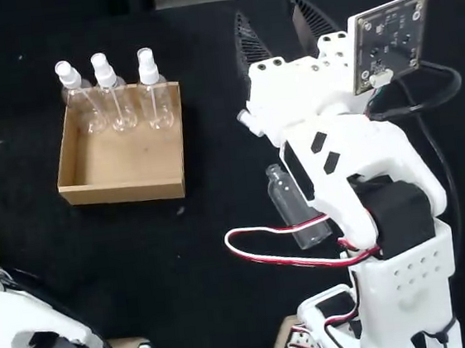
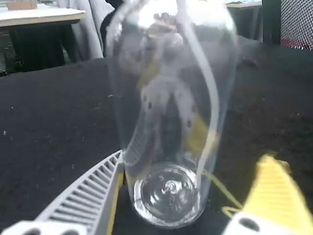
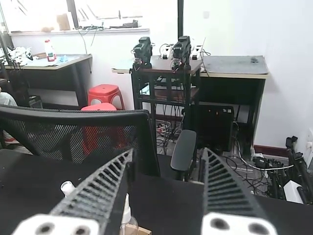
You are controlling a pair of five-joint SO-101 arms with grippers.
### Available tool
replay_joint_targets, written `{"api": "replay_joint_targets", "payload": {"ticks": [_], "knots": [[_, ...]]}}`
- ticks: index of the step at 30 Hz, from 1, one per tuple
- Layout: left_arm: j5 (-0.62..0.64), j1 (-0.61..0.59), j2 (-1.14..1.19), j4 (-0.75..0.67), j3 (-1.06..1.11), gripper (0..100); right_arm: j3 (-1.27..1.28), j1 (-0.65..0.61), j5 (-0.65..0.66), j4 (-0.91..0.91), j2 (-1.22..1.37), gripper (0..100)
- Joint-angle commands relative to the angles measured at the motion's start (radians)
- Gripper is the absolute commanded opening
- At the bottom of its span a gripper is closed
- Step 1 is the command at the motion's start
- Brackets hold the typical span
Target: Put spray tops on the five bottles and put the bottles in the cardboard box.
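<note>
Three clear bottles with white spray tops (image 1: 111,91) stand along the far wall of the cardboard box (image 1: 126,189). A bare bottle without a top (image 1: 296,209) lies on the black table, partly under the right arm. My right gripper (image 1: 265,8) (image 3: 168,154) is raised high beyond it, open and empty. Another clear bottle (image 2: 168,112) stands between my left gripper's (image 2: 190,166) open fingers. The white finger (image 2: 88,196) touches its base and the yellow finger (image 2: 271,188) stays a little apart. Two spray tops (image 3: 67,187) show under the right gripper.
The left arm's body (image 1: 34,344) sits at the near left corner. The right arm's base (image 1: 403,289) and its red and white cable (image 1: 264,241) take up the near right. A black mesh chair (image 3: 73,132) stands past the table's far edge.
</note>
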Motion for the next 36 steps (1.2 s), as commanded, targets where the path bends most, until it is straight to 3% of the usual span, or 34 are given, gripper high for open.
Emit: {"api": "replay_joint_targets", "payload": {"ticks": [1,17,36], "knots": [[0.005,-0.01,0.002,-0.026,-0.027,43,-0.004,0.023,0.008,-0.029,0.007,18.4],[0.012,-0.058,-0.025,-0.032,-0.041,43,-0.004,0.021,0.008,-0.029,0.007,18.4],[0.012,-0.025,-0.442,-0.026,0.254,43,-0.004,0.02,0.005,-0.029,0.007,18.4]]}}
